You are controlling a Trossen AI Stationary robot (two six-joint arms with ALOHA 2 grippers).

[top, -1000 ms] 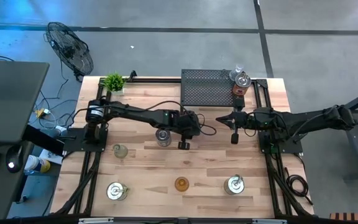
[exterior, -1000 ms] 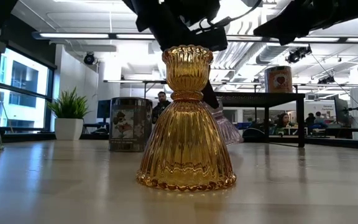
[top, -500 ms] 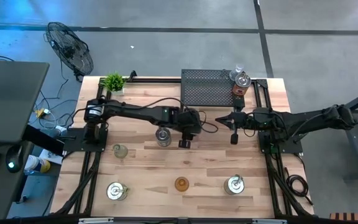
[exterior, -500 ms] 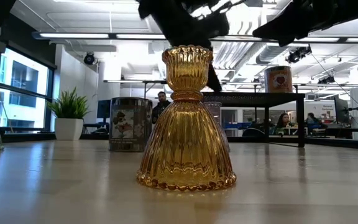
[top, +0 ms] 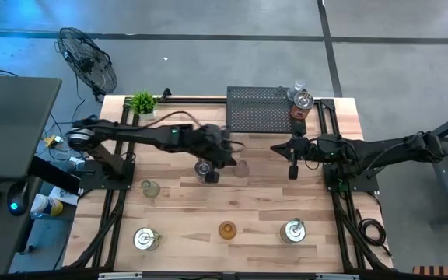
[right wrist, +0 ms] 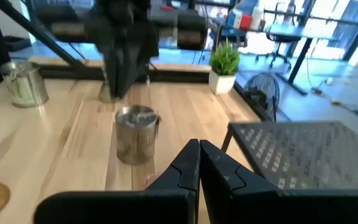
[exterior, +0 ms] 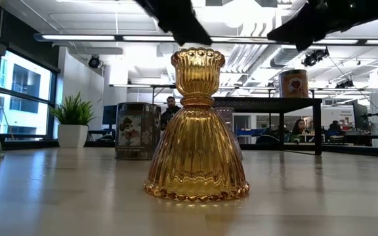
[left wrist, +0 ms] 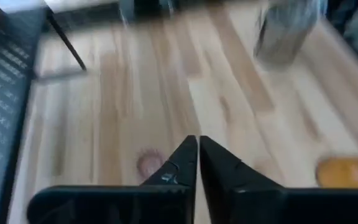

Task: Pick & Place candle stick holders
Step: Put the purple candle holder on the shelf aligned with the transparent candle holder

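Pale wooden planks form the table top [top: 169, 210], with a black mesh rack [top: 259, 117] at the far edge and a small potted plant [top: 142, 102] at the far left corner.

Two holders already stand on the rack's right end, a silver one [top: 304, 101] and what looks like a clear glass one [top: 294, 94] touching it. Another silver holder [top: 203, 168] sits near the table's middle, and just beside it, toward the rack, is a faint pinkish glass holder [top: 242, 168]. A pale green glass holder [top: 151, 188] stands nearer the left side. Along the near edge stand a silver holder [top: 145, 238], the amber glass holder [top: 227, 230] and one more silver holder [top: 293, 231], well apart from one another.

The left gripper [top: 212, 176] is rising away from beside the pinkish glass holder; in the left wrist view its fingers [left wrist: 182, 165] are pressed together with nothing between them. The right gripper [top: 292, 172] waits to the right of centre, its fingers [right wrist: 188, 163] likewise closed and empty.

The main risk lies with the left arm: with its fingers closed it cannot take a holder, and coming back down so could knock into the pinkish glass one close by and tip it, since the glass pieces are narrow at the top. The left wrist view is smeared by the arm's motion.
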